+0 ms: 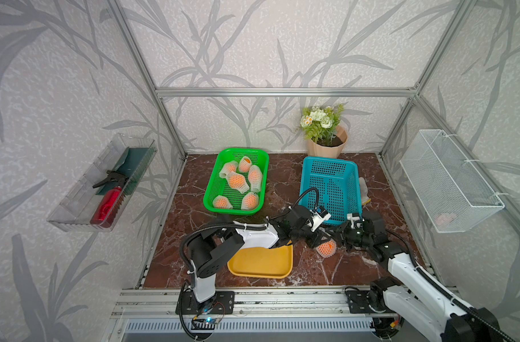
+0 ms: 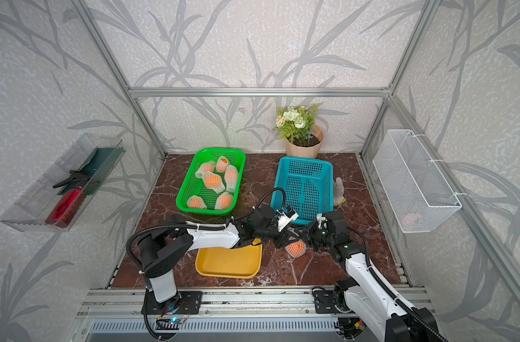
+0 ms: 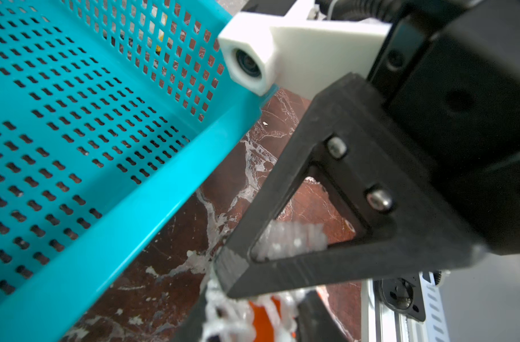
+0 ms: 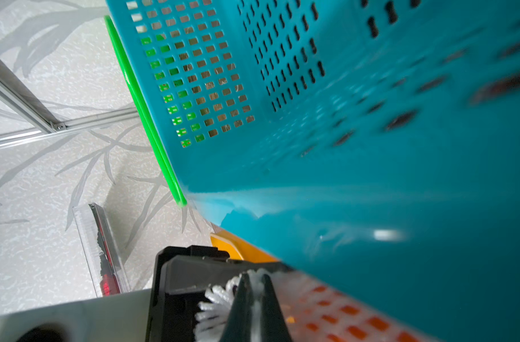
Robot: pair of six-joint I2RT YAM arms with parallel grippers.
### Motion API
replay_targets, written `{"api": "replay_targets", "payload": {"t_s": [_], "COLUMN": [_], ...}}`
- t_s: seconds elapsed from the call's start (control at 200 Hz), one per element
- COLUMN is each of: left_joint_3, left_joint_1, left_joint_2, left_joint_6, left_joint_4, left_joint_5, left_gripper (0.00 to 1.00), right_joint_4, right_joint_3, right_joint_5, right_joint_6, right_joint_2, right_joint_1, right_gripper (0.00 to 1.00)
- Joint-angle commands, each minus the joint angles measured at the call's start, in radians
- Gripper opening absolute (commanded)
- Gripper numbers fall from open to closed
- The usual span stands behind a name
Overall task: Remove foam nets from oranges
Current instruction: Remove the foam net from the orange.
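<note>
One orange (image 1: 327,248) (image 2: 296,248), still in its off-white foam net, lies on the marble table between the two arms. My left gripper (image 1: 320,241) (image 3: 253,319) reaches in from the left, and its fingers press the netted fruit on both sides. My right gripper (image 1: 336,239) (image 4: 254,296) comes from the right, shut on a pinch of the foam net (image 4: 217,299) at the sleeve's frilled end. Several more netted oranges (image 1: 237,181) lie in the green basket (image 1: 208,204).
An empty blue basket (image 1: 307,177) stands just behind the grippers. A yellow tray (image 1: 258,263) lies under the left forearm. A flower pot (image 1: 327,145) is at the back, and a glove (image 1: 363,189) lies beside the blue basket. A white wire basket (image 1: 451,180) hangs on the right wall and a clear shelf (image 1: 75,207) on the left.
</note>
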Motion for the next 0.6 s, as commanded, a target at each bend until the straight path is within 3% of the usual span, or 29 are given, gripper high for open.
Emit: {"api": "replay_targets", "payload": {"t_s": [0.0, 0.225, 0.37, 0.595], "left_joint_3": [0.026, 0.043, 0.073, 0.114], "left_joint_1": [0.002, 0.002, 0.003, 0.016], "left_joint_2": [0.019, 0.009, -0.008, -0.014], "left_joint_6": [-0.005, -0.011, -0.021, -0.041], "left_joint_4": [-0.015, -0.055, -0.091, -0.144], "left_joint_5": [-0.013, -0.031, -0.040, -0.040], "left_gripper": [0.28, 0.13, 0.07, 0.00], "right_joint_4": [0.025, -0.164, -0.350, -0.617], "right_joint_3": [0.016, 0.109, 0.192, 0.294], "right_joint_5": [-0.032, -0.037, -0.018, 0.062], "right_joint_6": [0.031, -0.097, -0.267, -0.566], "right_joint_2": [-0.027, -0.052, -0.070, -0.078], "right_joint_1": [0.001, -0.034, -0.066, -0.068], "right_gripper": [0.15, 0.50, 0.59, 0.62]}}
